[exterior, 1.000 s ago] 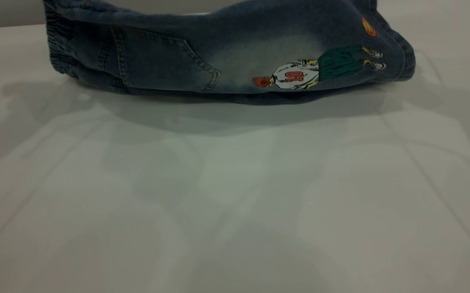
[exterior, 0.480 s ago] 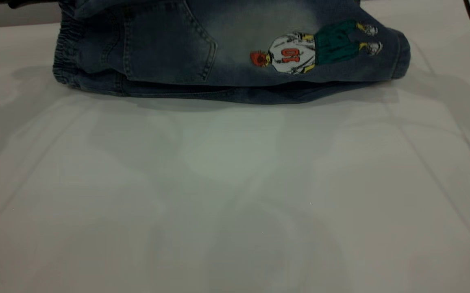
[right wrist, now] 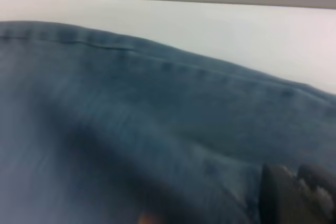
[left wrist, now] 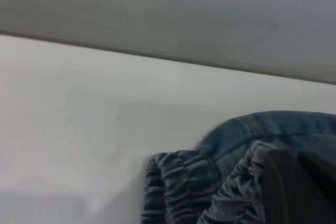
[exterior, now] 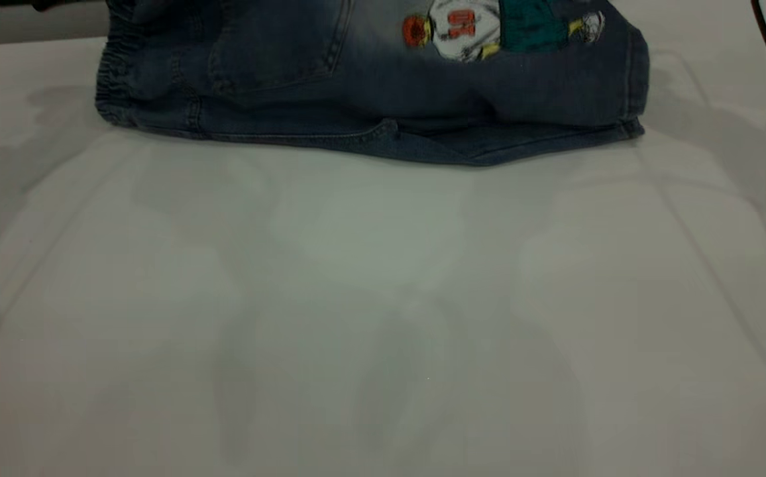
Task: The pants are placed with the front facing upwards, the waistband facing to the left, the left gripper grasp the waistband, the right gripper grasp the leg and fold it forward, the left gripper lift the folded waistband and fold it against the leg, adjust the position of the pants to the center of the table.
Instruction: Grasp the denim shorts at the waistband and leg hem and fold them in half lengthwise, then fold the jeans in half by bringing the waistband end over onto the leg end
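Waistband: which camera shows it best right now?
Left wrist view: the ruched waistband fills the near frame beside the left gripper. The exterior view shows only its gathered end; the right wrist view shows none.

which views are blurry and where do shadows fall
Exterior view: mostly sharp, soft overlapping shadows across the table in front of the pants. Left wrist view: waistband fairly clear, left pincer a dark blur. Right wrist view: denim smeared and out of focus.
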